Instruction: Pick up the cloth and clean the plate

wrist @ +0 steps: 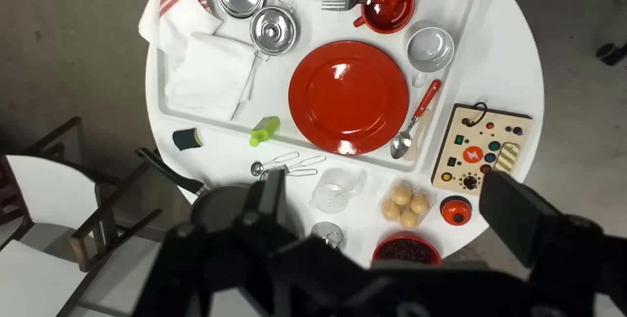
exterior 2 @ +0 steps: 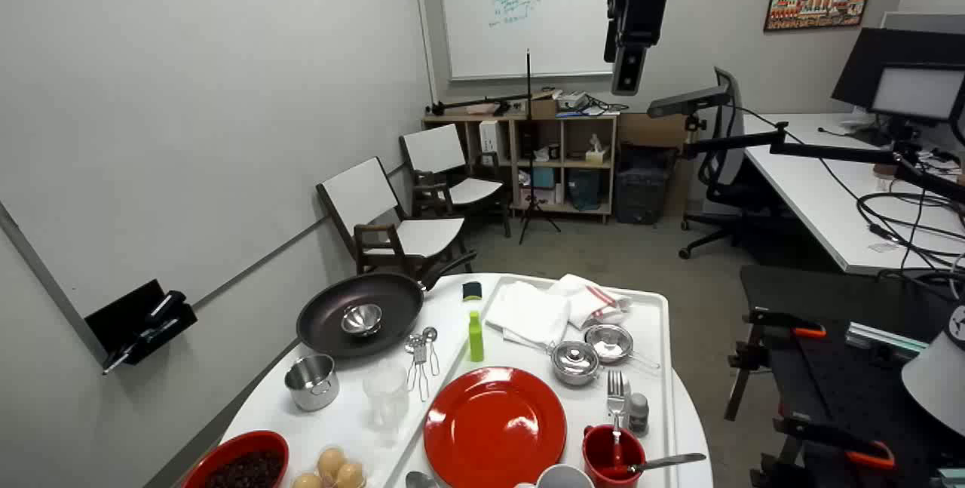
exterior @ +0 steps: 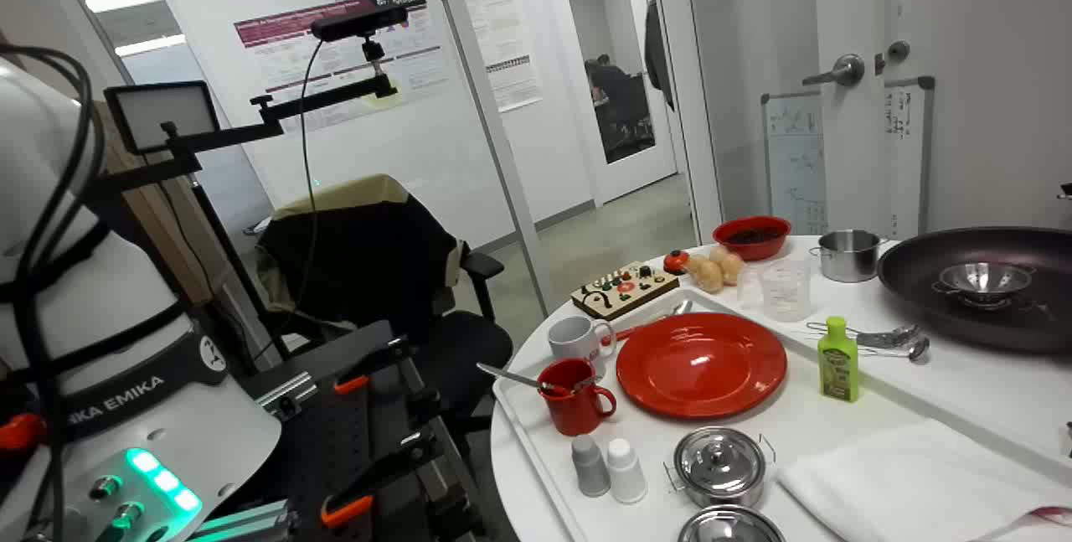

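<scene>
Zero task steps done, judging by layout; call it the very start. Nearest, at the gripper (wrist: 387, 194): wide gap between fingers (wrist: 512, 224), nothing held. Hangs high above the table (wrist: 504, 62), well apart from everything on it, as seen in both exterior views. So no pick yet.

In that gap in wrist view, far below: eggs (wrist: 401, 194). Not part of the job, leave alone.

Next out, red plate (wrist: 349, 97): flat in the tray (wrist: 272, 86), close to one rim, nothing on top. Shows glare on a glossy face and no obvious dirt; cannot tell clean from dirty. Wiping: not begun.

Further, green bottle (wrist: 264, 130): upright, near the same rim.

Further again, white cloth (wrist: 210, 79): folded, lying at a corner of the tray, free of the gripper. Meets a striped towel (wrist: 183, 13), probably a separate piece but hard to be sure. Sits just beside a lidded pot (wrist: 274, 30); cannot tell whether touching.

Left to do: come down to the cloth, pinch a fold, lift clear of pot and bottle, carry to plate, wipe. Might drag the towel along or snag the pot, so best to grip away from both.

Farthest, past the table in an exterior view: chairs (exterior 2: 430, 237), no bearing on the job.
</scene>
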